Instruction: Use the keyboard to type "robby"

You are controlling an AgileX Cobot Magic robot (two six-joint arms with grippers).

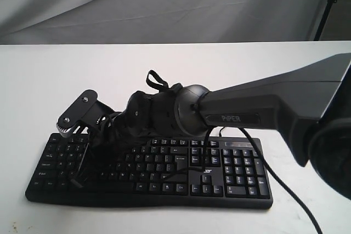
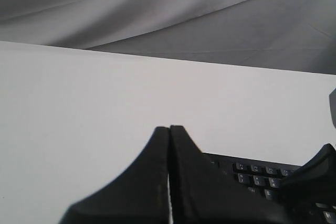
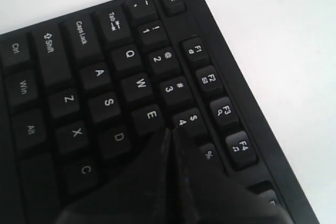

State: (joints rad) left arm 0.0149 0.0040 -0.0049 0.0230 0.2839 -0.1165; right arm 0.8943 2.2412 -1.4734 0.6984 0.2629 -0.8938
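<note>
The black keyboard (image 1: 219,179) with white legends lies across the white table, number pad on the right. My right arm (image 1: 263,108) reaches over it to its left half, and the fingers show below the wrist in the exterior view. In the right wrist view my right gripper (image 3: 170,129) is shut, its tips down on the keyboard (image 3: 105,103) just past the E and 4 keys, covering the key there. My left gripper (image 2: 169,127) is shut on nothing, over bare table beside the keyboard's (image 2: 257,174) function-key corner. The exterior view does not show it.
A thin black cable (image 1: 285,184) runs from under my right arm across the keyboard and off the front right of the table (image 1: 164,58). Grey cloth (image 1: 164,4) hangs behind the table, and a dark stand leg (image 1: 329,4) shows at the back right.
</note>
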